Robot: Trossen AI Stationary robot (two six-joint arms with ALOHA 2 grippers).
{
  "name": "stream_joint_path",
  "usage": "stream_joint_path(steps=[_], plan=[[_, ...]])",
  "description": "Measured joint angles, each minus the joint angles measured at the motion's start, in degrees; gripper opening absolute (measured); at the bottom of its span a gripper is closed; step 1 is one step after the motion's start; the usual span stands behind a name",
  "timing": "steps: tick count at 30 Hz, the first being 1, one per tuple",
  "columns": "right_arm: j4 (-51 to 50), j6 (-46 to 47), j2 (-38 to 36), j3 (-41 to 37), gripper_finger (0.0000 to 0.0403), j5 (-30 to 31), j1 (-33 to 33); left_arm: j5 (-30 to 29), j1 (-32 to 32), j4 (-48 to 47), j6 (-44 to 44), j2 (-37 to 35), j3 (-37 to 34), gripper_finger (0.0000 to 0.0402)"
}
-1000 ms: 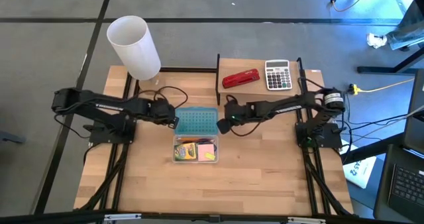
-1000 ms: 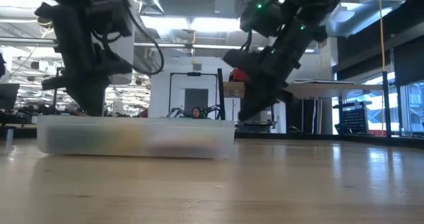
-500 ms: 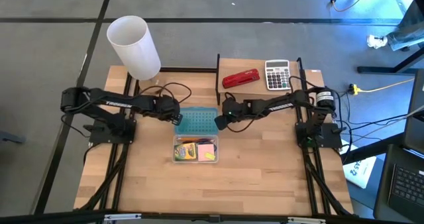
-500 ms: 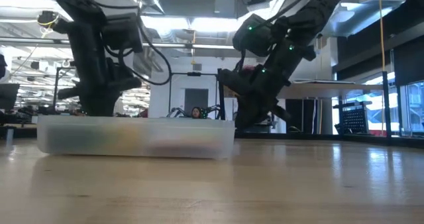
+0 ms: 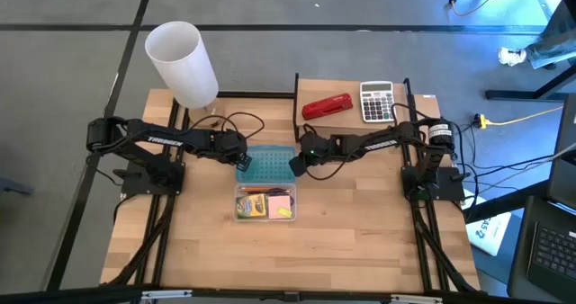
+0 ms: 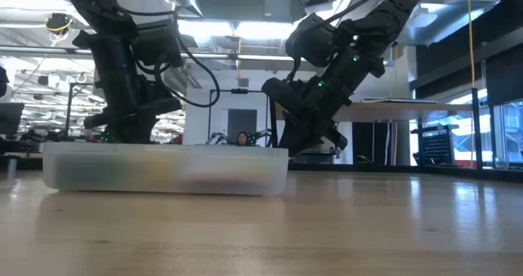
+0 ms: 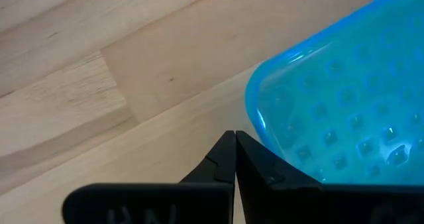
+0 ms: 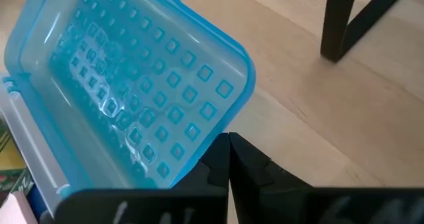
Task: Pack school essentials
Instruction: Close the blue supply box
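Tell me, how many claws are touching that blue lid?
2. The left claw, shut, sits at the blue lid's left edge; the right claw, also shut, sits at its right edge. Actual contact is hard to confirm.

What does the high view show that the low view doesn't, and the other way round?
Only the high view shows the clear box's contents, the open blue lid, the red stapler, the grey calculator and the white cylinder. Only the low view shows the room's far walls and ceiling. Both show the clear box and the shut left gripper and right gripper at the lid's two ends.
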Motion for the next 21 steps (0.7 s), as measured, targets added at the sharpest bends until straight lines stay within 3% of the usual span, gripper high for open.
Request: stream_joint_path(steps=[21], plan=[[-1.20, -4.97, -0.27, 1.27, 0.0004, -1.57, 0.09, 0.54, -0.77, 0.32, -0.02, -0.17, -0.07, 0.0000]])
